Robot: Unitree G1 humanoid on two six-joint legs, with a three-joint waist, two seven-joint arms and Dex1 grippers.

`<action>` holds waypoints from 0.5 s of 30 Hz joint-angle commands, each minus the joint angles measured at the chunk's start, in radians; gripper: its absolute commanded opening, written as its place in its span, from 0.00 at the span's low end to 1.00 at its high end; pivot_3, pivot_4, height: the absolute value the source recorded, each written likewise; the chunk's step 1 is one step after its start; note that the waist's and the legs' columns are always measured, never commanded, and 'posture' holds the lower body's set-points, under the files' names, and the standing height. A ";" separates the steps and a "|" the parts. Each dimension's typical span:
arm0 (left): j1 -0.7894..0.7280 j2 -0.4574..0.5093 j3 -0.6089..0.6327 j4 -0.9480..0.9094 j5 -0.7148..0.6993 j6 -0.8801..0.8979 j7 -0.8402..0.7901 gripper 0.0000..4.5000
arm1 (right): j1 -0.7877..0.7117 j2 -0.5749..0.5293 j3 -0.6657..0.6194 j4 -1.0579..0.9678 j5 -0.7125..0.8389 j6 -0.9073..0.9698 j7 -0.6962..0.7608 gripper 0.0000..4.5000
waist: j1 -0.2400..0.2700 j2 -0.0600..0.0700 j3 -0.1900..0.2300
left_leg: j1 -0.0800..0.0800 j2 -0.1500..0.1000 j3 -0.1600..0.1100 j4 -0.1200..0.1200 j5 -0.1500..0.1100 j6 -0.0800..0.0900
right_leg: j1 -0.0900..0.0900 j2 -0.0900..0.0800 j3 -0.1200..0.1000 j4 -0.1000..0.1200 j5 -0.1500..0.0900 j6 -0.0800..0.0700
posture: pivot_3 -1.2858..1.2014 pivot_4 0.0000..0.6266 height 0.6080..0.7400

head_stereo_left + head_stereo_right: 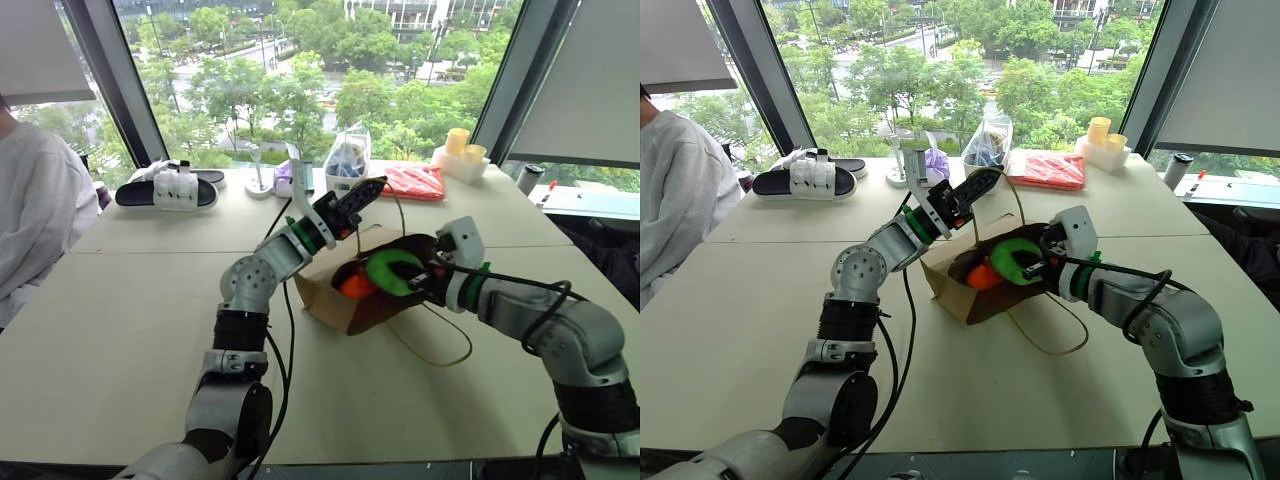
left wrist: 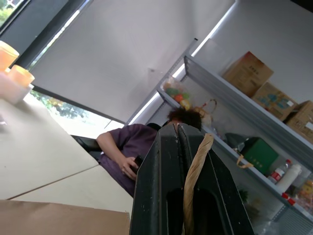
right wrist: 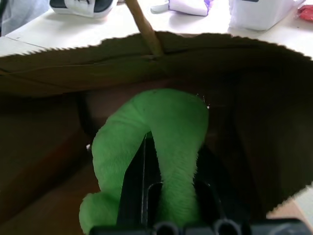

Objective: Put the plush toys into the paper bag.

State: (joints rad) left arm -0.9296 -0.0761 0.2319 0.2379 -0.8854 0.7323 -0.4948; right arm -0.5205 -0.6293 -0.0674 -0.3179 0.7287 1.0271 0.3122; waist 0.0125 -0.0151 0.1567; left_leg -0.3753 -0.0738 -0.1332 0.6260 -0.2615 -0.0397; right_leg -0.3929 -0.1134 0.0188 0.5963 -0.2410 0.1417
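The brown paper bag (image 1: pixel 325 298) lies on the table with its mouth facing my right arm. My left gripper (image 1: pixel 366 191) is raised above it, shut on a beige rope handle (image 2: pixel 195 166) and holding that side of the mouth up. The light green plush toy (image 1: pixel 392 270) sits in the bag's mouth with my right gripper (image 1: pixel 428 276) shut on it; in the right wrist view the green plush (image 3: pixel 161 127) bulges between the two black fingers, inside the brown walls. The orange plush toy (image 1: pixel 355 287) lies deeper in the bag, beside the green one.
At the table's far edge are black-and-white sandals (image 1: pixel 165 190), a purple pouch (image 1: pixel 283 178), a clear plastic bag (image 1: pixel 347 160), a red packet (image 1: pixel 415 182) and yellow cups (image 1: pixel 458 150). A person in white (image 1: pixel 30 210) sits at the left. The second rope handle (image 1: pixel 440 350) trails on the table.
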 commanded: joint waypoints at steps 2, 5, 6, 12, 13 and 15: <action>-0.007 0.000 0.035 -0.043 -0.037 -0.008 0.030 0.00 | -0.015 -0.005 -0.007 -0.022 -0.017 -0.003 0.035 0.61 | -0.001 0.000 0.000 | 0.000 0.000 0.000 0.000 0.000 0.000 | 0.000 0.000 0.000 0.000 0.000 0.000 | 0.52 0.24 1.00; -0.011 -0.001 0.044 -0.034 -0.042 -0.008 0.039 0.00 | -0.014 -0.002 -0.027 -0.037 -0.004 0.012 0.044 0.94 | -0.001 0.000 0.000 | 0.000 0.000 0.000 0.000 0.000 0.001 | 0.000 0.000 0.000 0.000 0.000 0.000 | 0.52 0.24 1.00; -0.013 0.000 0.044 -0.029 -0.043 -0.009 0.039 0.00 | -0.010 -0.002 -0.038 -0.048 0.008 0.019 0.049 0.98 | -0.001 0.000 0.000 | 0.000 0.000 0.000 0.000 0.000 0.001 | 0.000 0.000 0.000 0.000 0.000 0.000 | 0.52 0.24 1.00; -0.036 0.002 0.049 0.016 -0.038 -0.022 0.032 0.00 | 0.084 -0.033 -0.171 -0.154 0.092 0.050 0.079 0.98 | 0.001 0.000 0.000 | 0.000 0.000 0.000 0.000 -0.001 0.001 | 0.001 0.000 0.000 0.000 0.000 0.000 | 0.52 0.24 1.00; -0.039 0.004 0.050 0.023 -0.037 -0.024 0.030 0.00 | 0.105 -0.033 -0.217 -0.174 0.128 0.056 0.084 0.98 | 0.002 0.000 0.000 | 0.000 0.000 0.000 0.000 -0.001 0.002 | 0.001 0.000 0.000 0.000 0.000 0.000 | 0.52 0.24 1.00; -0.045 0.007 0.052 0.033 -0.036 -0.027 0.026 0.00 | 0.151 -0.034 -0.342 -0.210 0.239 0.074 0.087 0.98 | 0.001 0.000 0.000 | 0.000 0.000 0.000 0.000 -0.003 0.004 | 0.001 0.000 0.000 0.000 0.000 0.000 | 0.52 0.24 1.00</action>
State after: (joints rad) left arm -0.9416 -0.0722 0.2755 0.2841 -0.9064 0.7247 -0.4545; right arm -0.3739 -0.6486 -0.2981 -0.4666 0.8777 1.0980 0.3906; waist 0.0132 -0.0152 0.1568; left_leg -0.3753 -0.0742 -0.1333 0.6264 -0.2641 -0.0351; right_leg -0.3921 -0.1134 0.0187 0.5960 -0.2410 0.1417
